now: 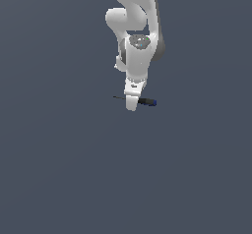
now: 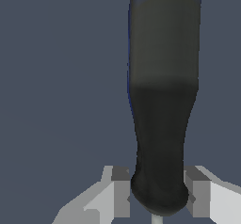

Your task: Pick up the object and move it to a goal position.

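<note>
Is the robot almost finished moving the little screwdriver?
Not yet. The gripper has reached the screwdriver, and in the wrist view its fingers sit on either side of the handle. Whether it is lifted yet, I cannot tell. Carrying it to the goal is still left, and no goal mark shows.

Plain grey-blue surface (image 1: 59, 169)

It is the only thing here besides the task's own: a flat, even slate tone that fills the exterior view from edge to edge, with no markings, seams or edges to be made out. The same flat grey-blue fills the background of the wrist view (image 2: 61, 77), equally uniform. Whether it is a tabletop or a floor cannot be told.
</note>
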`<state>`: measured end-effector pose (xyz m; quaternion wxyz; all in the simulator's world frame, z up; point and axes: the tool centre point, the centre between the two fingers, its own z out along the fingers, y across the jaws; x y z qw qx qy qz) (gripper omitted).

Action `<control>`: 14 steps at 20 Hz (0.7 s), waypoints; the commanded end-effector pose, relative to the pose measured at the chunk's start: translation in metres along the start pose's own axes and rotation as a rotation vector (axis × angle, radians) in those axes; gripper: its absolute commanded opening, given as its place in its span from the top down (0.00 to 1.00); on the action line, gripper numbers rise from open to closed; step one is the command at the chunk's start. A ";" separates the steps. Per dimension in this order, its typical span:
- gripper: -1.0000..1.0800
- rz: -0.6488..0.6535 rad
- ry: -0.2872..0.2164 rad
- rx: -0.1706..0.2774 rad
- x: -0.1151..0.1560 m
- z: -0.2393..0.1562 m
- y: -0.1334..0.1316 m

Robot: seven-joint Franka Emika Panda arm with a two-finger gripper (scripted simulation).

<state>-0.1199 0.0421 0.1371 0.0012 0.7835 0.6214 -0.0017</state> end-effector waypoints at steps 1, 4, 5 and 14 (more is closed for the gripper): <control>1.00 0.000 0.001 0.000 0.000 -0.013 -0.007; 1.00 0.000 0.003 0.000 -0.001 -0.026 -0.013; 1.00 0.000 0.003 0.000 -0.001 -0.029 -0.014; 1.00 0.001 0.005 0.000 -0.001 -0.044 -0.021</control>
